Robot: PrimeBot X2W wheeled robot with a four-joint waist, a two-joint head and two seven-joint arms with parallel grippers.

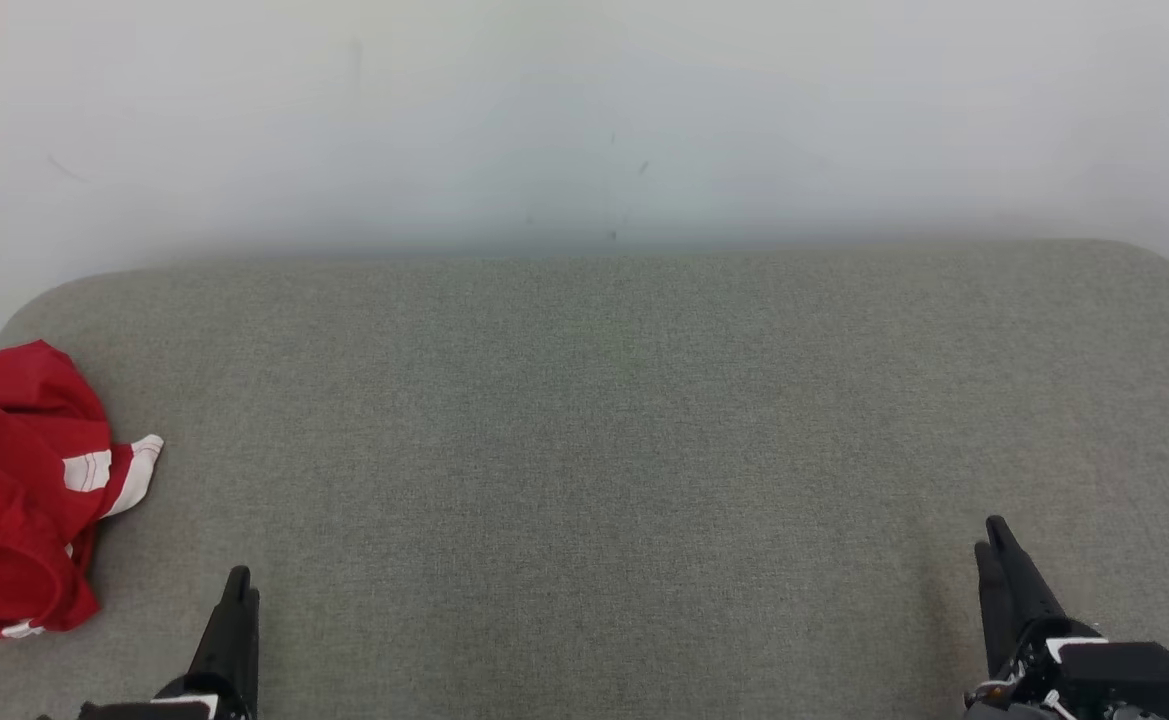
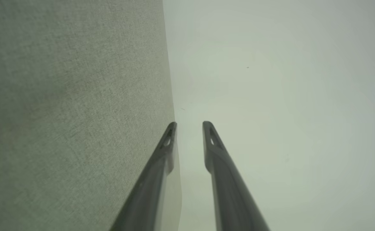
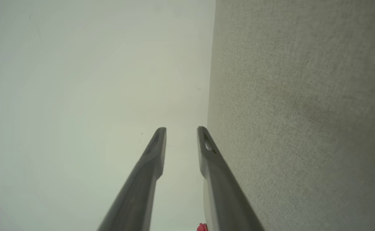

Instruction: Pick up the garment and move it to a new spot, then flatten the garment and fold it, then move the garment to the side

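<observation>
Red garment (image 1: 14, 490) with white trim is what we are after, though it is not the largest thing here, so we begin with what carries it. The grey fabric-covered worktop (image 1: 624, 420) stretches bare ahead of and between both sets of jaws. We take that open stretch to be the room kept for spreading and folding. The garment lies crumpled at the worktop's edge, outboard of the left jaws, near them but apart, and well apart from the right jaws. Part of it runs out of the head view. Bunched like that, it offers raised folds to pinch, we reckon. Smallest, the left jaws and right jaws sit low at the near edge, pointing away over the worktop. Each pair is parted by a narrow gap with nothing between. We read this as a ready pose. The pick-up is not yet begun, and the left jaws have the shorter reach.
</observation>
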